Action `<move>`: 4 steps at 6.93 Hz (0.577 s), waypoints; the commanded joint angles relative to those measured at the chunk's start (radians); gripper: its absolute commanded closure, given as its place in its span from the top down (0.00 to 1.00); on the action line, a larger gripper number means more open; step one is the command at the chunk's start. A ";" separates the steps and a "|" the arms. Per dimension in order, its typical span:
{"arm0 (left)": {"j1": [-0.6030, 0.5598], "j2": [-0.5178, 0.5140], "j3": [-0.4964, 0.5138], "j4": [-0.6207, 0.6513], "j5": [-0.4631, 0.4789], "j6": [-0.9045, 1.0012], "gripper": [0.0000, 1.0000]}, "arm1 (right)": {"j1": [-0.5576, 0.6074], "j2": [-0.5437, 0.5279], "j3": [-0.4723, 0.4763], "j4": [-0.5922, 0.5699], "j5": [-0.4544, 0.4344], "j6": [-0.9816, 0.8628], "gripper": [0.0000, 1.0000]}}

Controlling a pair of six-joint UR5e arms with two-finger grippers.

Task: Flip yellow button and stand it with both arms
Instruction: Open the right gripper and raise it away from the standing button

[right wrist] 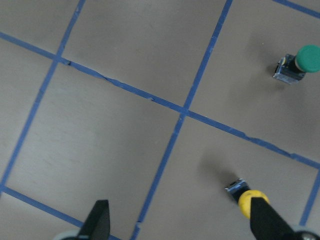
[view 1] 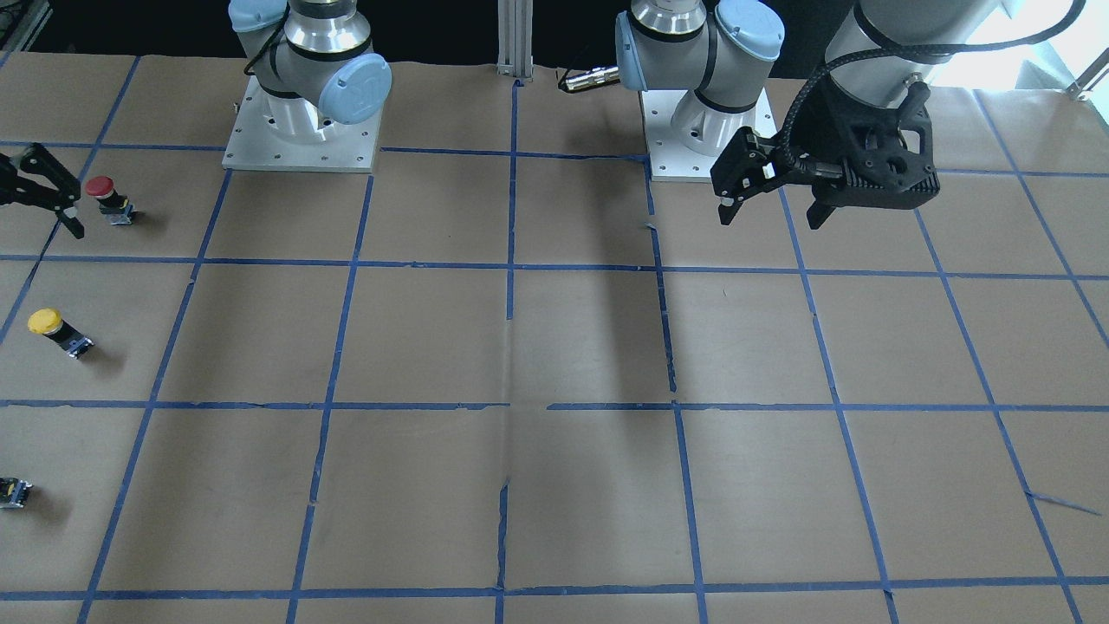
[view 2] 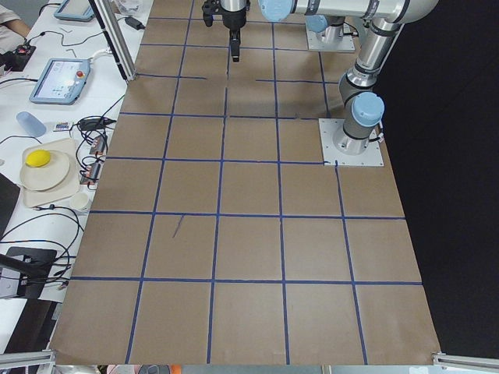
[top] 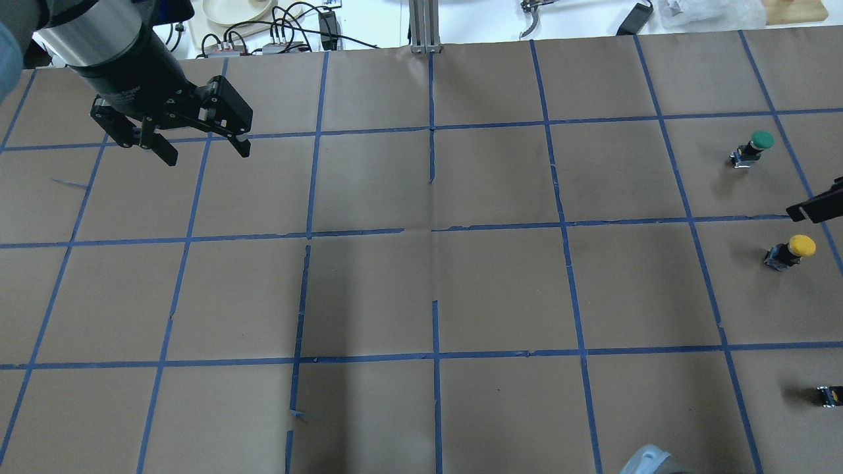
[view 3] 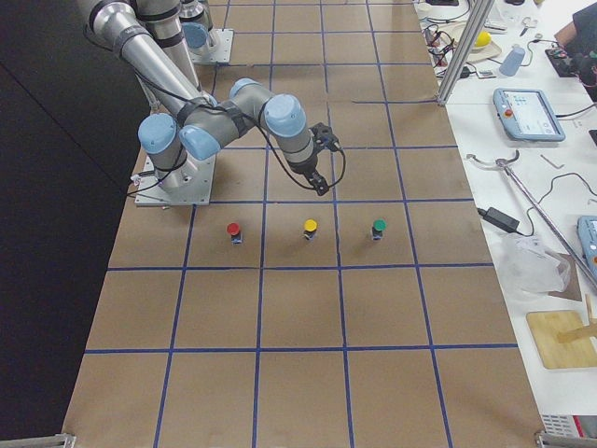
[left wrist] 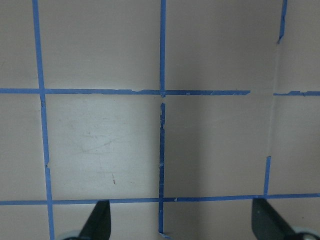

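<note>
Off the worktop's [view 2: 249, 241] left end, a beige plate [view 2: 58, 178] on the side bench held a yellow lump [view 2: 37, 159] (fruit, perhaps; I could not tell). A small white cup [view 2: 78, 202] sat just beside it, and a pale blue cup [view 2: 31, 123] stood at the plate's 12 o'clock.

In my overhead feed the yellow button [top: 790, 252] sat at 3 o'clock, close to the picture's edge. From the right-end camera it was the middle of a row of three, apparently cap up. The red button [view 1: 108, 198] was at its 9 o'clock and the green button [top: 751, 148] at its 3 o'clock, each well apart from it.

The right fingers [right wrist: 100, 222] hung above that row, spread wide and holding nothing. On their wrist camera the yellow cap showed at 5 o'clock, next to one fingertip, and the green button at 2 o'clock.

The left fingers [top: 164, 150] were also spread and empty, above the overhead view's 10 o'clock corner, well apart from all three buttons. Brown paper gridded with blue tape [top: 431, 303] lay between them and the row.

Two tablet-like screens [view 2: 58, 78] lay on the side benches (their writing was too small to read). The mark embossed on an arm's blue joint cap [view 1: 357, 84] was illegible too.
</note>
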 commanded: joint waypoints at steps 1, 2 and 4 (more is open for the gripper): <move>0.004 -0.004 0.001 0.011 0.000 -0.001 1.00 | 0.164 -0.024 -0.111 0.186 -0.038 0.440 1.00; 0.004 0.008 -0.001 0.008 0.000 -0.001 1.00 | 0.242 -0.019 -0.144 0.222 -0.039 0.633 1.00; 0.004 0.018 0.002 -0.003 0.001 -0.001 1.00 | 0.413 -0.013 -0.152 0.218 -0.111 0.893 1.00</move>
